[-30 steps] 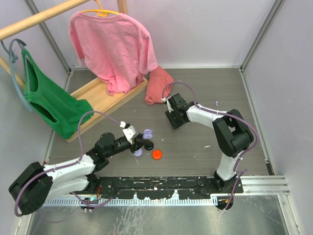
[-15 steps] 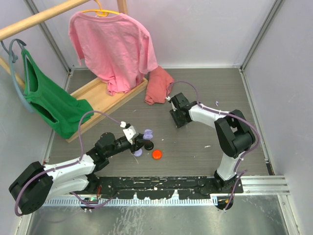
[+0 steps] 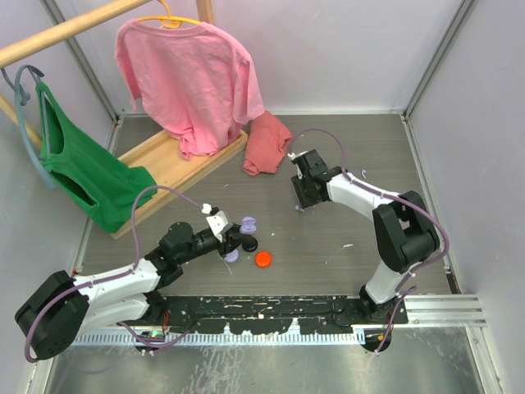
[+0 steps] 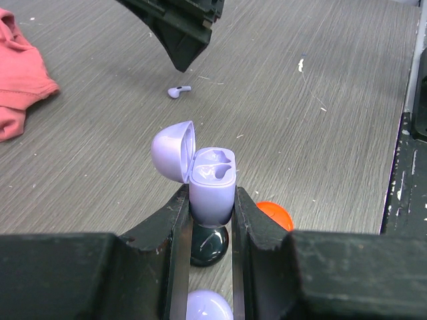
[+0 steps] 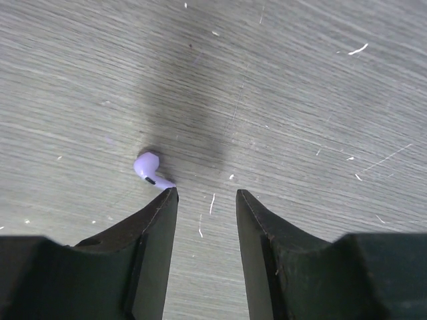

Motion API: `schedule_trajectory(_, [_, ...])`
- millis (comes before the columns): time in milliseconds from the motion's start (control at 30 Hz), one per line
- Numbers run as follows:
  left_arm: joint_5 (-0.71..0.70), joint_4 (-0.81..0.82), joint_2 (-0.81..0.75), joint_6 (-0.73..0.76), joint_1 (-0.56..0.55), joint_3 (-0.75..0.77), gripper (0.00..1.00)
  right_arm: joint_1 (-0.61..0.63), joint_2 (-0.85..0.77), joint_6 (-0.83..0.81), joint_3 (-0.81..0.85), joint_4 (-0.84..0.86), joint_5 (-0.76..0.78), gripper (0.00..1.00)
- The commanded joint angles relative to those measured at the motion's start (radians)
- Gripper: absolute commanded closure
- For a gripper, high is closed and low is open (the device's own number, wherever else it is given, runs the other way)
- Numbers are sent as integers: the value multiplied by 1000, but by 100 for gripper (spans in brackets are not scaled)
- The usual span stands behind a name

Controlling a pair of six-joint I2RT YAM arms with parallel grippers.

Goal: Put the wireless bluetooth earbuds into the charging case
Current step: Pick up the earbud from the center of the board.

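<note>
My left gripper (image 4: pixel 212 197) is shut on the lavender charging case (image 4: pixel 213 180), which stands upright with its lid (image 4: pixel 173 151) swung open to the left. Both sockets inside look empty. In the top view the case (image 3: pixel 248 223) is at the table's middle left. One lavender earbud (image 5: pixel 149 167) lies on the table, just outside the tip of my right gripper's left finger. My right gripper (image 5: pixel 205 194) is open above bare table with nothing between its fingers. In the left wrist view the same earbud (image 4: pixel 178 91) lies below the right gripper (image 4: pixel 180 30).
Three round pucks lie under and beside the case: orange-red (image 3: pixel 263 259), black (image 3: pixel 253 245) and lavender (image 3: pixel 232 256). A crumpled pink cloth (image 3: pixel 264 144) lies behind the right gripper. A wooden rack (image 3: pixel 168 164) with pink and green shirts stands at the back left.
My right gripper has shifted to the right across the table and opened a little wider. The left arm and the case have not moved.
</note>
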Motion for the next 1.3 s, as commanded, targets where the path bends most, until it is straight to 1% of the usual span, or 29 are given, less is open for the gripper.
schedule_trajectory(0, [17,53,1,18,-2,44,100,0,-89,8,23,4,-47,52])
schedule_trajectory(200, [16,53,-2,20,-1,42,100,-1,-21,-47,72,-13,-178,51])
schedule_trajectory(333, [15,53,-1,21,-1,42,100,0,38,-67,117,-38,-212,51])
schedule_trajectory(567, [16,52,-1,21,-1,42,100,8,121,-101,195,-112,-206,51])
schedule_trajectory(933, [22,51,1,21,-2,44,100,19,221,-171,307,-230,-193,57])
schedule_trajectory(1267, [24,48,1,24,-2,45,100,52,288,-199,351,-298,-156,60])
